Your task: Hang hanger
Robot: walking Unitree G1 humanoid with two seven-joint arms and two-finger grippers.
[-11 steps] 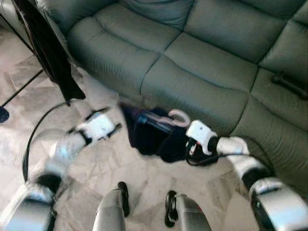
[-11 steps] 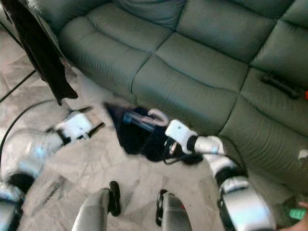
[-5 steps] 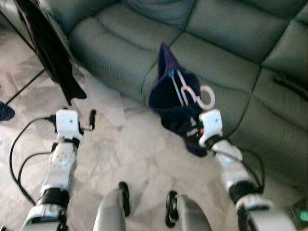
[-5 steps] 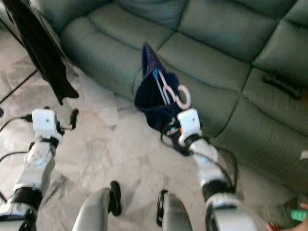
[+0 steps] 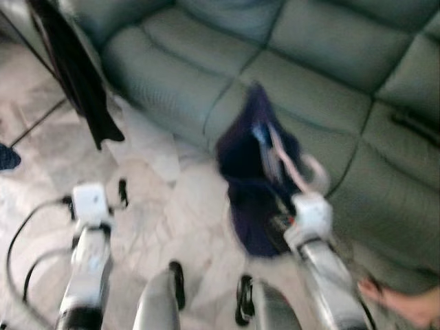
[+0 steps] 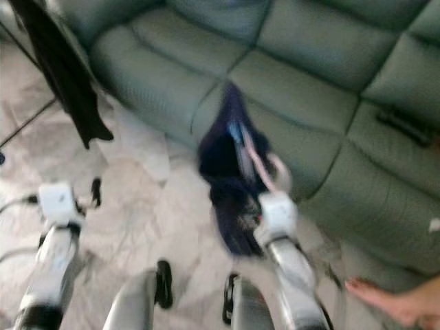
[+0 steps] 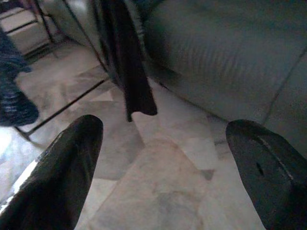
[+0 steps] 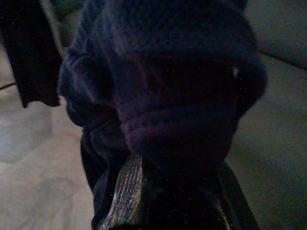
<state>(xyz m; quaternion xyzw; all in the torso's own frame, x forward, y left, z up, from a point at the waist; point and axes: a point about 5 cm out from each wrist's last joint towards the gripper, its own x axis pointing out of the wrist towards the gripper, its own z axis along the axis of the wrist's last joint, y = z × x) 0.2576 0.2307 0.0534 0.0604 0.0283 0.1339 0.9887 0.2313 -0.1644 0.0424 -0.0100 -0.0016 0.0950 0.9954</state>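
Across the middle of the left eye view, blurred by motion, a dark blue garment (image 5: 251, 182) hangs on a pink hanger (image 5: 302, 172), its hook curling at centre right. Just below it sits the right gripper (image 5: 285, 220), buried in the cloth; whether its jaws are open or closed cannot be told from this view. Behind the garment a grey-green sofa (image 5: 323, 75) fills the upper frame. At upper left a black cloth (image 5: 79, 82) hangs down beside the sofa's arm. At lower left the left gripper (image 5: 113, 196) is held over the pale marble floor (image 5: 179, 213), well apart from the garment. At the lower right corner a person's bare foot shows.

From the right eye view the same scene repeats, with the hanger slanting pink through the garment's middle above the right arm's white wrist.

Seen from the left wrist view, the left jaws stand wide apart with nothing between them, one finger (image 7: 57, 177) at lower left. Beyond lie the floor, the black cloth and the sofa's front.

Close in the right wrist view, the dark garment drapes over the jaws; a striped finger (image 8: 127, 196) shows at the bottom, pressed against the cloth.
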